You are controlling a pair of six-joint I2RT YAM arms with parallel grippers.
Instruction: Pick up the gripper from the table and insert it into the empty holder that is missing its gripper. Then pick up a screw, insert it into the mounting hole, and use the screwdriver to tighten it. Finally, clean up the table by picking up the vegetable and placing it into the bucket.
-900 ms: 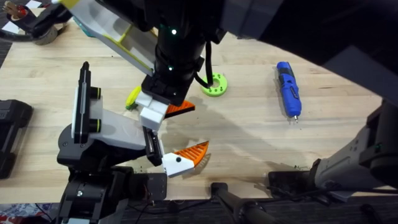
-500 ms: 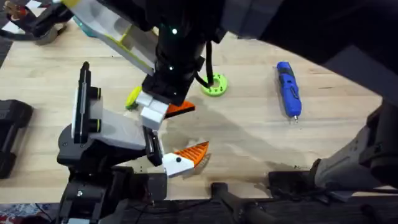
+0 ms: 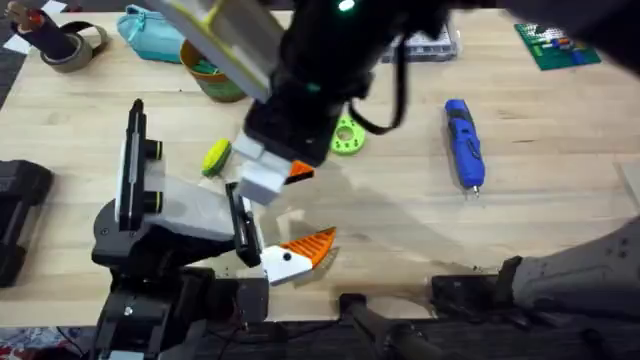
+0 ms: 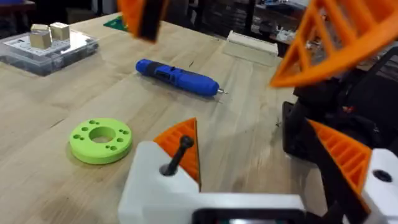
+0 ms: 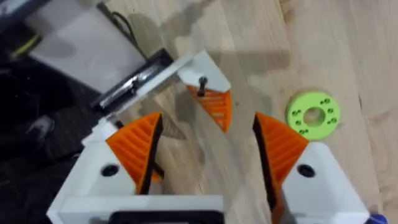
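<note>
The orange gripper piece (image 3: 310, 246) sits in the holder (image 3: 180, 215) at the near left of the bench (image 3: 400, 220); a black screw shows. The right gripper (image 5: 208, 146) hangs wide above it. The left gripper is open and empty. The screwdriver (image 3: 464, 142) lies far right; the vegetable (image 3: 216, 157) waits near the bucket (image 3: 205, 70).

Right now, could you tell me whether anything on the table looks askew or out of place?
Yes. The black screw in the orange gripper on the holder stands proud and leans to one side rather than sitting flush. The screwdriver lies flat on the table, well apart from it.
</note>
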